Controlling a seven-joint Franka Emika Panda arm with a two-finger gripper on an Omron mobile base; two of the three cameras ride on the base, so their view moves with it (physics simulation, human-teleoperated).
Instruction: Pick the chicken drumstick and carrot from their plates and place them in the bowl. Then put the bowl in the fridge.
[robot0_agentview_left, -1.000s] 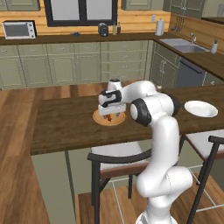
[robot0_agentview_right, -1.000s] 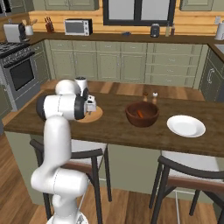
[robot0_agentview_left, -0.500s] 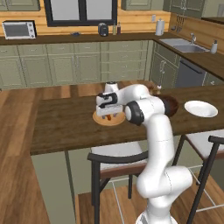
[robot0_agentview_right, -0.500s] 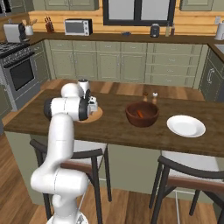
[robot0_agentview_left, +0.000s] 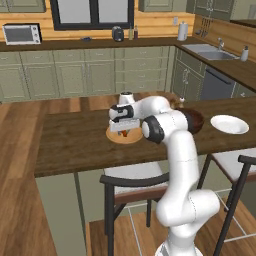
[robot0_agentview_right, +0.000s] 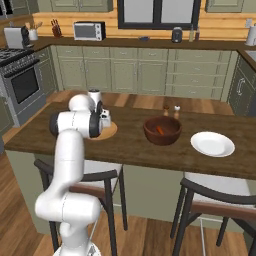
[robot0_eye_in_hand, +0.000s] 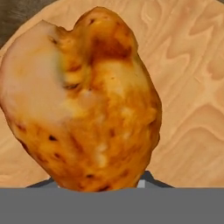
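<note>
Since 1 s ago my arm dropped lower onto the wooden plate (robot0_agentview_left: 125, 135) and jaws narrowed around the one chicken drumstick (robot0_eye_in_hand: 87, 100); can't tell if they grip yet. Gripper (robot0_agentview_left: 124, 128) sits over that plate near worktop's (robot0_agentview_right: 125, 145) left end. One bowl (robot0_agentview_right: 162, 131) mid-worktop w/ one carrot (robot0_agentview_right: 160, 130) inside. One white plate (robot0_agentview_right: 212, 144) toward right end, bare.

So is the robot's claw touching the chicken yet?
Cannot tell. In the hand view the chicken drumstick hides the fingertips; in the left base view the gripper sits low over the plate.
</note>
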